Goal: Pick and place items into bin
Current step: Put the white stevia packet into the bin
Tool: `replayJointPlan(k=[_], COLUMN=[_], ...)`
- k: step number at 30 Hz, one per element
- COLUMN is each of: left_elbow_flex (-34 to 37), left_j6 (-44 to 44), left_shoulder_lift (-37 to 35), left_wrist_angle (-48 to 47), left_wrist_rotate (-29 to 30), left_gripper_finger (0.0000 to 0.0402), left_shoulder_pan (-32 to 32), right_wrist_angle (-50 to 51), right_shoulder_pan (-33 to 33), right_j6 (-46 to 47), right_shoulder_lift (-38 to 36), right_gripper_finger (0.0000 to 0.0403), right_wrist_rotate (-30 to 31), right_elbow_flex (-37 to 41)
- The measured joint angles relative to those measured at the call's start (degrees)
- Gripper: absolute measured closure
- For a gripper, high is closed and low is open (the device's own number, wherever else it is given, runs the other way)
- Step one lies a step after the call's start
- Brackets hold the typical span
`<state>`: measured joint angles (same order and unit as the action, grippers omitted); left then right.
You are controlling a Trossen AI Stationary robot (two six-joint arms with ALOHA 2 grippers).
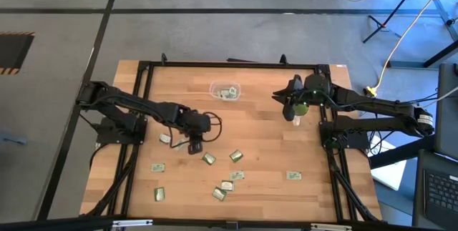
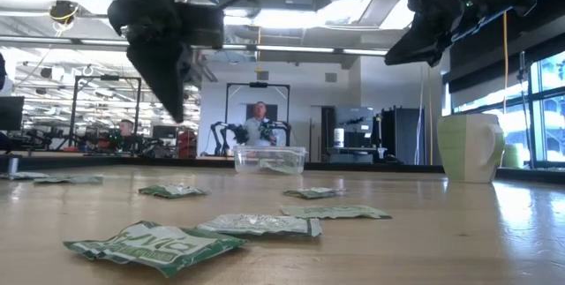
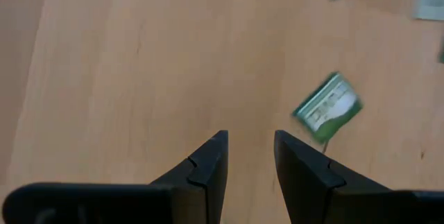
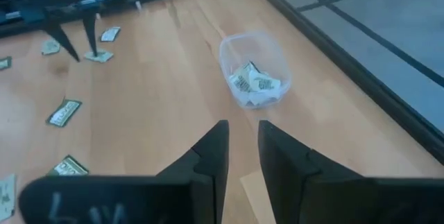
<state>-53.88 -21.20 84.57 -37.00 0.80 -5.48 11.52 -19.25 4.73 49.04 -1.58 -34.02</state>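
Note:
Several small green-and-white packets lie flat on the wooden table, among them one (image 1: pixel 208 159) and another (image 1: pixel 165 139) on either side of my left gripper (image 1: pixel 195 145). That gripper points down above bare wood, open and empty, with a packet (image 3: pixel 327 107) a little way beside its fingers. The clear bin (image 1: pixel 225 91) stands at the far middle of the table and holds a few packets (image 4: pixel 254 83). My right gripper (image 4: pixel 243 125) hovers high to the right of the bin (image 4: pixel 254 68), slightly open and empty.
A green and white cup with a white handle (image 2: pixel 468 146) stands on the table under my right arm, cup (image 1: pixel 300 109). More packets lie toward the near edge (image 1: pixel 227 186) and near right (image 1: pixel 293 176). A black frame (image 1: pixel 143 66) borders the table. People stand in the room beyond.

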Motion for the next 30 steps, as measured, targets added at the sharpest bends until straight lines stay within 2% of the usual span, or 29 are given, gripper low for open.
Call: replayJointPlan(k=[4, 9, 13, 22, 30], left_elbow_flex=[-0.45, -0.45, -0.41, 4.56, 13.86], left_j6=[-12.86, -24.19, -32.69, -36.76, -40.01], left_shoulder_lift=[-2.00, -3.52, -3.52, -3.95, -11.74], left_wrist_angle=[-9.76, -24.27, -31.42, -30.45, -19.52], left_wrist_rotate=[0.64, 2.27, 2.23, 3.35, 3.78], left_gripper_finger=[0.0290, 0.0290, 0.0290, 0.0290, 0.0290], left_shoulder_pan=[-0.14, -2.96, -5.24, -7.30, -7.08], right_wrist_angle=[0.01, 0.38, -0.42, -0.99, -0.78], right_shoulder_pan=[-0.01, 0.35, 0.39, 0.39, 0.24], right_j6=[-0.47, -4.25, -3.49, -3.43, -3.99], right_shoulder_lift=[-0.07, 0.35, 0.28, 0.28, 0.28], right_gripper_finger=[0.0320, 0.0320, 0.0320, 0.0320, 0.0320], right_wrist_rotate=[-0.01, -0.03, -0.10, -0.18, -0.20], right_elbow_flex=[0.00, 0.00, 0.00, 0.00, 0.00])
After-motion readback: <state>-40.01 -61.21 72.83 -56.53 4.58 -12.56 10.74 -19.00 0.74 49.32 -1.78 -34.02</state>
